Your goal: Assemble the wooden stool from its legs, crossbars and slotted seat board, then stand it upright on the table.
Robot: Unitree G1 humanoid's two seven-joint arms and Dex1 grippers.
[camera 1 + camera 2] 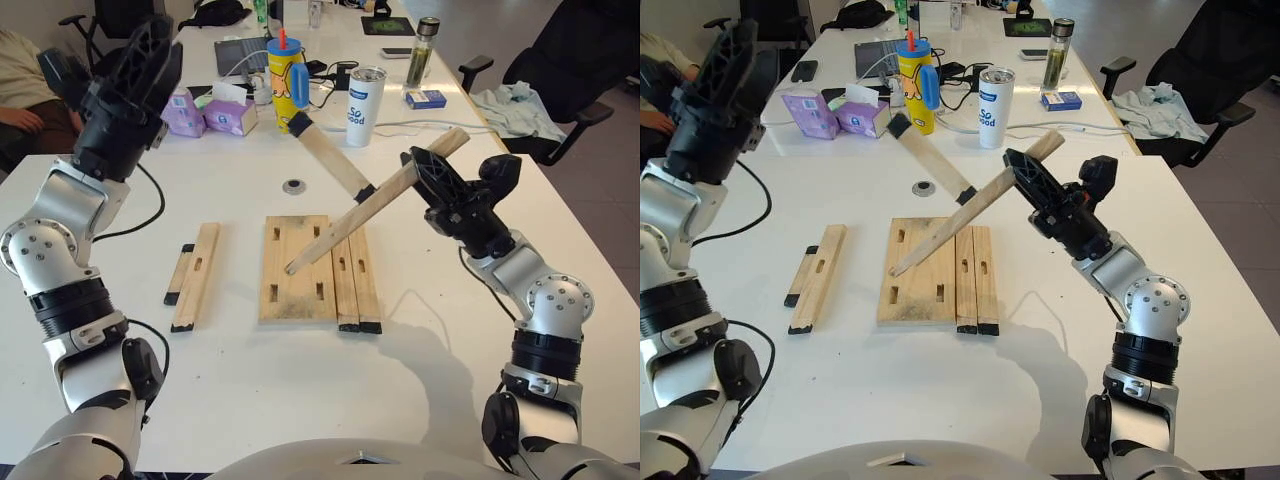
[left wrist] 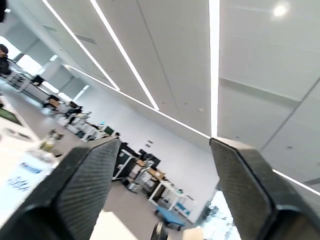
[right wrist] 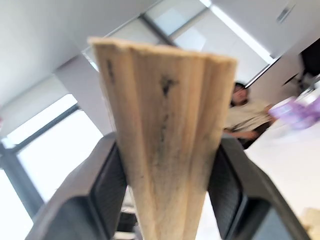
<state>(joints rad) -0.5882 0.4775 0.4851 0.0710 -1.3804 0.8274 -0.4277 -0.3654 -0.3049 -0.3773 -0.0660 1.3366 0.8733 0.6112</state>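
White table point(image 1: 230, 380), leg-fitting step in hand: right tool point(image 1: 421, 176) clamped on a wooden leg point(image 1: 350, 222) that slants down from it to the slotted seat board point(image 1: 290, 300), lower end near the board's middle, contact unclear; left tool point(image 1: 150, 45) raised well apart, fingers point(image 2: 85, 185) spread, empty. Loose stock: two crossbars point(image 1: 197, 270) below the left tool, two pieces point(image 1: 357, 280) against the board. Next move, by judgement: tip the leg upright and seat its end squarely in one of the slots point(image 1: 274, 234).

Overhead, ceiling light strips point(image 2: 215, 50) are shining over my left claw point(image 2: 166, 144), lighting the white table point(image 1: 300, 400) evenly out to twelve o'clock; windows point(image 3: 45, 145) are glaring white behind my gripped slat point(image 3: 165, 125).
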